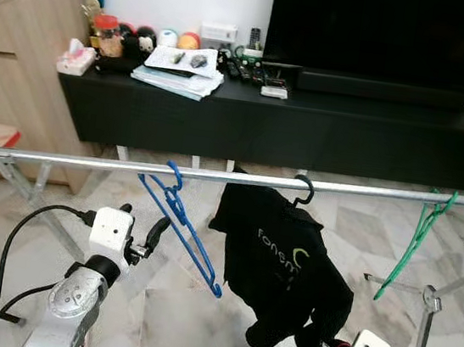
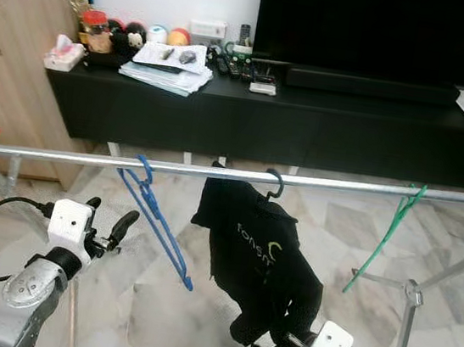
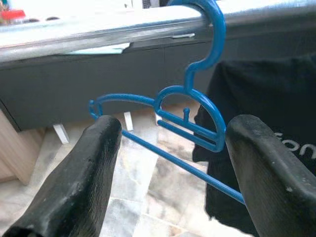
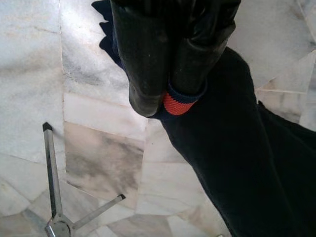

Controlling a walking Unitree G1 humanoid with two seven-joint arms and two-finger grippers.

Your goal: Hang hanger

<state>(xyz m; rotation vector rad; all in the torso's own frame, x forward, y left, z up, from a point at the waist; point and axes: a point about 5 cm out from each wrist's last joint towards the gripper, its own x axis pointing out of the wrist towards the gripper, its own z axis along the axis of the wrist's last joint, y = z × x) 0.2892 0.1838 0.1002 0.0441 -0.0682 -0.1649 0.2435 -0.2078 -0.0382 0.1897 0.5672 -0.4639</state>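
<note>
— Three hangers sit on the metal rail: the blue hanger at the left, a black hanger carrying a black shirt, and a green hanger at the right.

— And the grippers?

— The left gripper hovers just before the blue hanger, fingers spread, touching nothing. The right gripper, low down, pinches a dark garment with red trim.

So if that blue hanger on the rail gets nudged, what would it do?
The blue hanger looks thin and light. It hangs tilted on the rail by its hook alone, so it would probably swing or slide. The left end effector is open just before it.
</note>
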